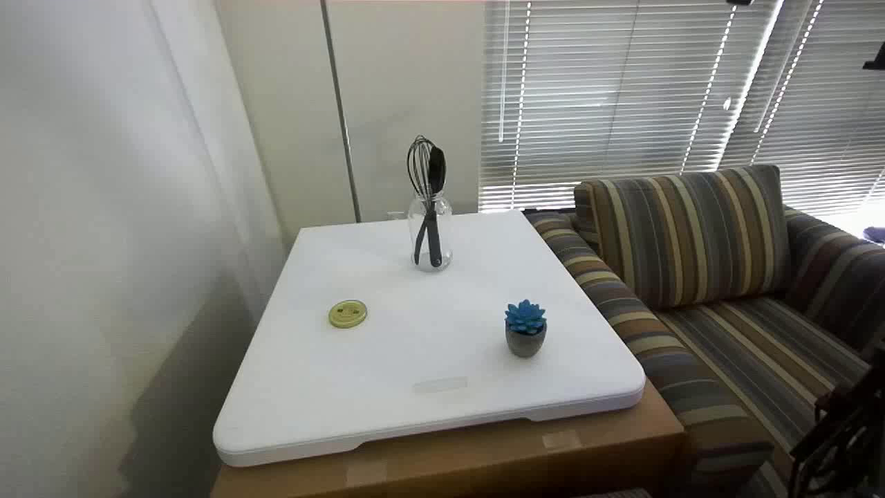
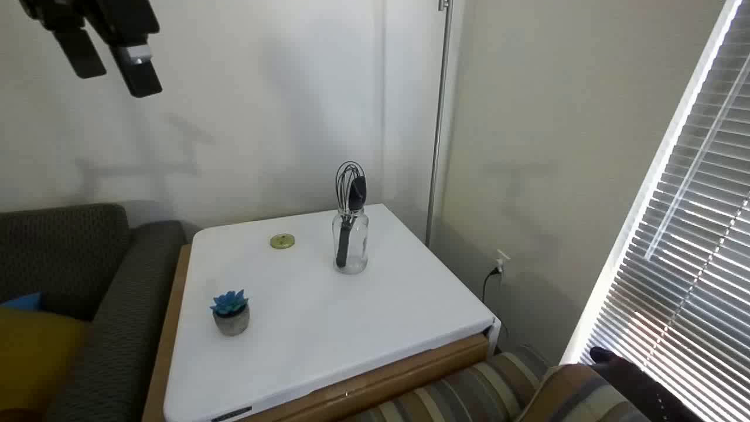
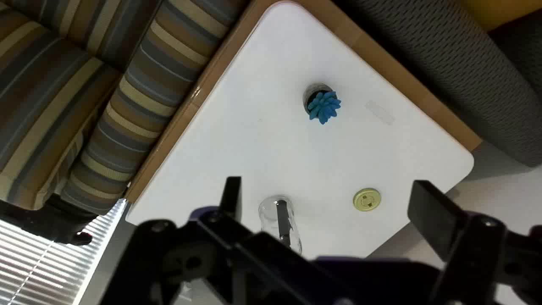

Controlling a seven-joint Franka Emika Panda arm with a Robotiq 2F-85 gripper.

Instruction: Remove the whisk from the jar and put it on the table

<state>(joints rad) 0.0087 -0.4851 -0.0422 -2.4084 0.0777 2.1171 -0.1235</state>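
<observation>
Whisk [image 1: 418,169] with wire head up in upright clear jar [image 2: 357,246], alongside black utensil [image 1: 437,169], on white desk [image 1: 415,335], tool [image 3: 327,200] with jaws spread wide, well away from jar.

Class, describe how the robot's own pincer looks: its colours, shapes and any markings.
The pincer is black, with two blocky, rectangular fingers. In an exterior view, one finger bears a silvery patch. The wrist view shows round screw heads and purplish areas.
</observation>
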